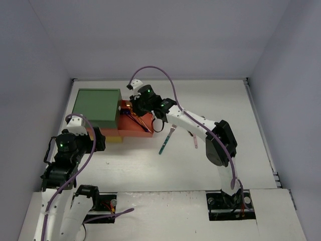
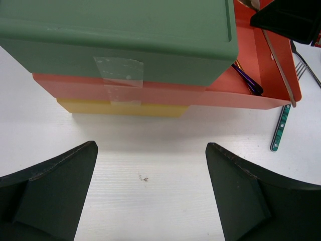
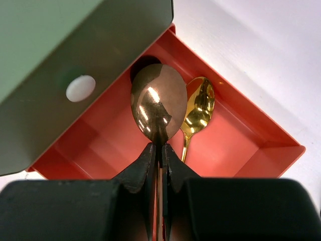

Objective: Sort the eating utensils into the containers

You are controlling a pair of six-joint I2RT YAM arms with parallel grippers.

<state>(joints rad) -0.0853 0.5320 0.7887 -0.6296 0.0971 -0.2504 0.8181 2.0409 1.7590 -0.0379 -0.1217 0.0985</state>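
The drawer unit with a green top (image 1: 97, 106) stands at the back left. Its orange-red drawer (image 1: 131, 130) is pulled out to the right, and the yellow drawer (image 1: 115, 139) sits below it. My right gripper (image 3: 159, 146) is over the orange-red drawer (image 3: 235, 145), shut on the neck of a copper spoon (image 3: 159, 102). A gold spoon (image 3: 199, 106) lies in that drawer, as do a purple utensil (image 2: 247, 80) and a long slim handle (image 2: 278, 65). A green-handled fork (image 1: 167, 139) and a pink utensil (image 1: 194, 140) lie on the table. My left gripper (image 2: 150, 146) is open and empty in front of the unit.
The taped front of the drawer unit (image 2: 120, 70) faces my left gripper a short way off. The green-handled fork (image 2: 280, 128) lies just past the orange-red drawer's corner. Grey walls close in the white table (image 1: 220, 100) on three sides.
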